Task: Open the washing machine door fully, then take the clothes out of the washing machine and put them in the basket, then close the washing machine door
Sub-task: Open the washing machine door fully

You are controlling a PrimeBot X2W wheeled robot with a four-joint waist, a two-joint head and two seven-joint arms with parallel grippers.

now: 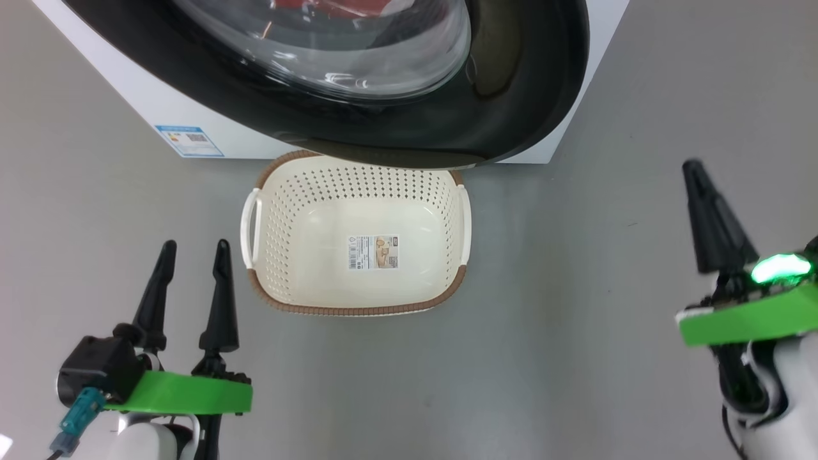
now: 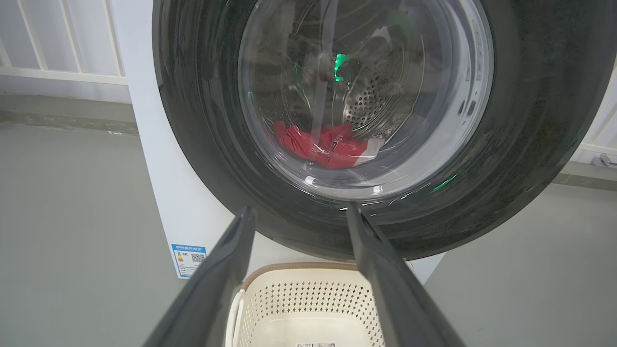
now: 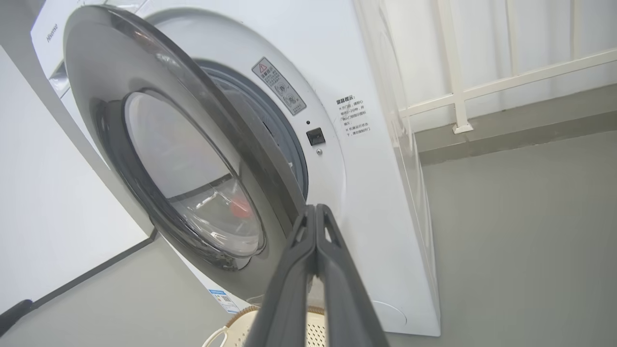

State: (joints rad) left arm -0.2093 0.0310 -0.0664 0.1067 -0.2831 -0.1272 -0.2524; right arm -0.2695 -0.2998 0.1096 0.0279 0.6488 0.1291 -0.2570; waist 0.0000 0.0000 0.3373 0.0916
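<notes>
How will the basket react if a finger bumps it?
The basket is empty, thin perforated plastic, so probably light. On the smooth floor it would likely slide rather than tip, being low and wide. Its far rim sits below the door, so a straight lift might knock it.

A smooth grey floor [image 1: 575,358] is seen spread wide. Along the floor's far edge a low grey kerb [image 3: 530,120] is raised, and on that kerb, above the floor, a white railing [image 3: 455,72] of upright bars is set. At another side of the floor a white wall [image 3: 48,217] is met along a dark skirting strip [image 3: 96,266]
</notes>
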